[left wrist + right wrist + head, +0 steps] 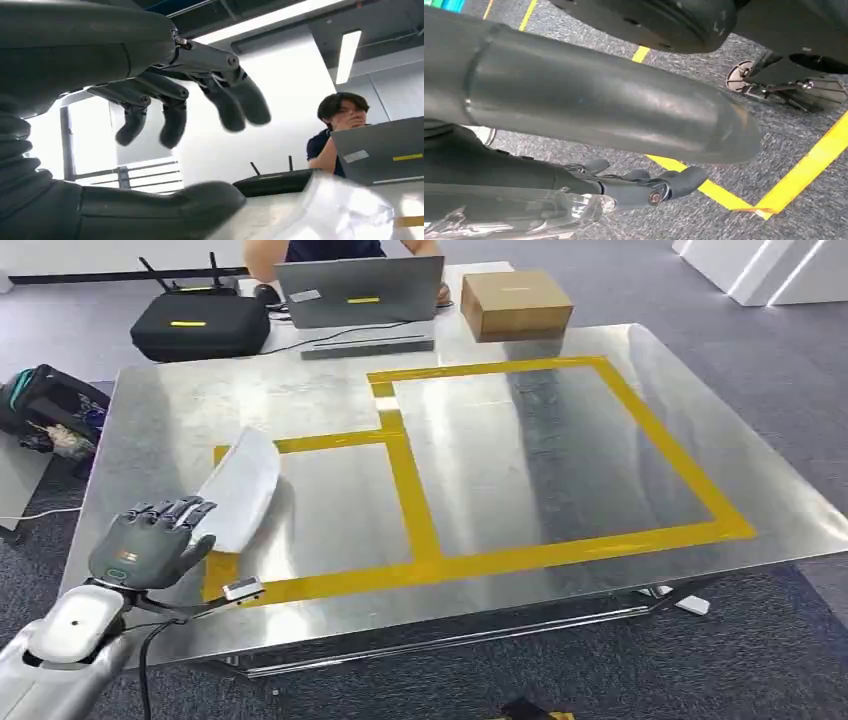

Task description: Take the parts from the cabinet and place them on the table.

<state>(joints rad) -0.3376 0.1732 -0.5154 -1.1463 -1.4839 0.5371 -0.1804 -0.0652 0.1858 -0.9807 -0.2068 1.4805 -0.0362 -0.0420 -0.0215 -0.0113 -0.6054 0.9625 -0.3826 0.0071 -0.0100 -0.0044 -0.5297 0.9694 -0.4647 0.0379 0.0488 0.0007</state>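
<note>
A white part in a clear bag (240,490) lies on the left side of the metal table (560,460), across the yellow tape lines. My left hand (150,540) hovers just at its near end, fingers spread and holding nothing. The left wrist view shows the same: the fingers (175,120) stand apart above the thumb, with the bagged part (345,210) resting on the table ahead of them. My right hand (644,187) hangs over the grey carpet. Crinkled clear plastic (524,215) lies against its fingers; whether it is held I cannot tell.
At the far edge of the table are a black case with antennas (200,325), a laptop (360,290) with a person (340,130) seated behind it, and a cardboard box (515,302). A dark bag (45,405) sits on the floor to the left.
</note>
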